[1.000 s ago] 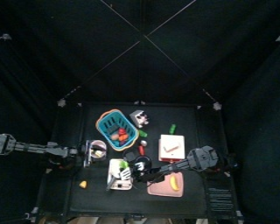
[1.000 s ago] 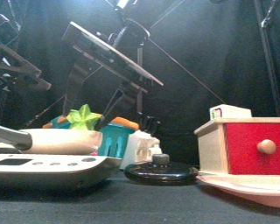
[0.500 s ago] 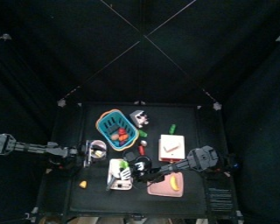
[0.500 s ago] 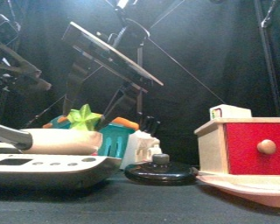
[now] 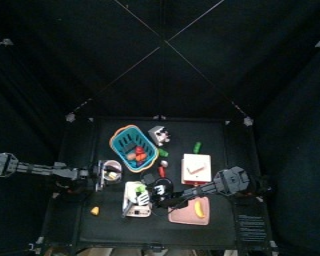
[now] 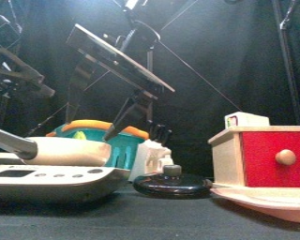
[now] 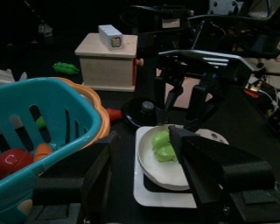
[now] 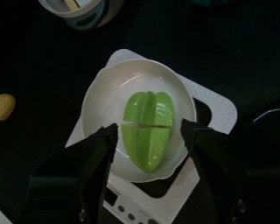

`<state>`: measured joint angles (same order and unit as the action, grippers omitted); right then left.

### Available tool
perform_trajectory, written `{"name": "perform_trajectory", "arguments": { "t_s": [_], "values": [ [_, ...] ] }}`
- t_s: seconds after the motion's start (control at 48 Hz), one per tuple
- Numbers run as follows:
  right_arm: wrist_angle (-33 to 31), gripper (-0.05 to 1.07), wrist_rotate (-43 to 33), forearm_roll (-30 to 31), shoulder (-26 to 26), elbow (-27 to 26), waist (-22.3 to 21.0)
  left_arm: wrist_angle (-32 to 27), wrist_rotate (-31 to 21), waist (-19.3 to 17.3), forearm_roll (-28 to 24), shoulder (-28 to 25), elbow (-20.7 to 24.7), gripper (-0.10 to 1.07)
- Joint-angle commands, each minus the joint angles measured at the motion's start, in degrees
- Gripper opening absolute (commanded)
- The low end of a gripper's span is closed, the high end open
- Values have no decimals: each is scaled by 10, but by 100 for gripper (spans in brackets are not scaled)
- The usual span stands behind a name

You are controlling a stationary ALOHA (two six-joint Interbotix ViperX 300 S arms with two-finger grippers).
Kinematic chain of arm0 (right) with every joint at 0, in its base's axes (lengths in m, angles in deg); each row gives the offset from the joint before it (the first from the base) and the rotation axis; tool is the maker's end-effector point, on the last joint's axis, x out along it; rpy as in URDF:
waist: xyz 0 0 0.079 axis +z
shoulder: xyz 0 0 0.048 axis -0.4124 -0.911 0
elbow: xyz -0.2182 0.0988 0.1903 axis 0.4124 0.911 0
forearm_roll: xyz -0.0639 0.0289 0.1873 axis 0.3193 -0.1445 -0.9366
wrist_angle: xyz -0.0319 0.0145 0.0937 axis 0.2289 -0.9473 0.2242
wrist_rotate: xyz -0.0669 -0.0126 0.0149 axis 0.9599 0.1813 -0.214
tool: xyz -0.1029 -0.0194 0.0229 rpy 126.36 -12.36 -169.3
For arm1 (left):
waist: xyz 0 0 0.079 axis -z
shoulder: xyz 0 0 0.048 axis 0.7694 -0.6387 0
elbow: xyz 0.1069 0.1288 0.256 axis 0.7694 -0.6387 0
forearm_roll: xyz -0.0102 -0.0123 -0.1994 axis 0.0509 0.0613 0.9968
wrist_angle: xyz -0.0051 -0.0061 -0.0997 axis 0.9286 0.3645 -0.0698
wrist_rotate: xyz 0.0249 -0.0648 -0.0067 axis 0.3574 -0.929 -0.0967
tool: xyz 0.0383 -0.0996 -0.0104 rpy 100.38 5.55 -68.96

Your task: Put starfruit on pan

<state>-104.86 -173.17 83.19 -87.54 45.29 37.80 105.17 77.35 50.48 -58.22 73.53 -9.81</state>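
**A:** Where is the starfruit (image 8: 150, 129) lying?

**B:** In a white pan (image 8: 98, 101) that sits on a white toy stove (image 8: 213, 105), near the front edge of the table (image 5: 109, 226), a little left of its middle. In the top view the fruit is only a small green speck (image 5: 141, 188) above the stove (image 5: 137, 203).

**A:** How does it look up close?

**B:** Glossy and light green, long in shape, with raised ridges running lengthwise and a deep groove between them. One end narrows to a blunt tip. It fills much of the pan's hollow.

**A:** And the right gripper (image 8: 150, 142)?

**B:** Its jaws stand apart, one on either side of the starfruit, directly above the pan; whether the pads touch the fruit I cannot tell.

**A:** The left gripper (image 7: 150, 175)?

**B:** Parted as well, holding nothing, pointed at the same pan (image 7: 166, 177) from the left side of the table. A teal basket (image 7: 38, 122) stands just beside it, with something red inside.

**A:** Anything else close by?

**B:** A wooden box with a red drawer (image 6: 272, 155) stands behind a pink plate (image 6: 265, 202) toward the front right corner, and a black lid with a knob (image 6: 172, 183) lies between it and the stove (image 6: 46, 178)
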Motion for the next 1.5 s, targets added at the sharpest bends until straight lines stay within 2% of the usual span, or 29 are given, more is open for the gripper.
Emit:
{"name": "perform_trajectory", "arguments": {
  "t_s": [0.0, 0.229, 0.438, 0.646, 0.854, 1.062, 1.229, 1.333, 1.479],
  "values": [
    [-1, 92, 2, 3, 15, -8, -3, 3, 0, 1, 1, -2, 11, 87],
    [-3, 92, 3, 15, 29, 6, -2, 3, 0, 1, 1, -2, 10, 87],
    [-2, 92, 2, 37, 59, 48, -1, 3, 2, -2, 1, -2, 11, 87],
    [16, 92, 0, 98, 103, 105, -2, -2, 0, -4, 9, -2, 22, 87],
    [31, 92, 1, 154, 133, 122, -4, -30, -1, -4, 17, -2, 34, 87],
    [65, 92, 1, 239, 152, 159, -4, -46, 0, -4, 47, -2, 54, 87],
    [72, 92, -1, 301, 174, 200, -14, -104, 0, -5, 55, -10, 94, 87],
    [71, 92, 0, 321, 200, 224, -31, -156, 0, -14, 58, -25, 134, 87],
    [71, 92, -1, 329, 251, 261, -52, -221, 1, -54, 55, -61, 189, 87]
  ]
}}
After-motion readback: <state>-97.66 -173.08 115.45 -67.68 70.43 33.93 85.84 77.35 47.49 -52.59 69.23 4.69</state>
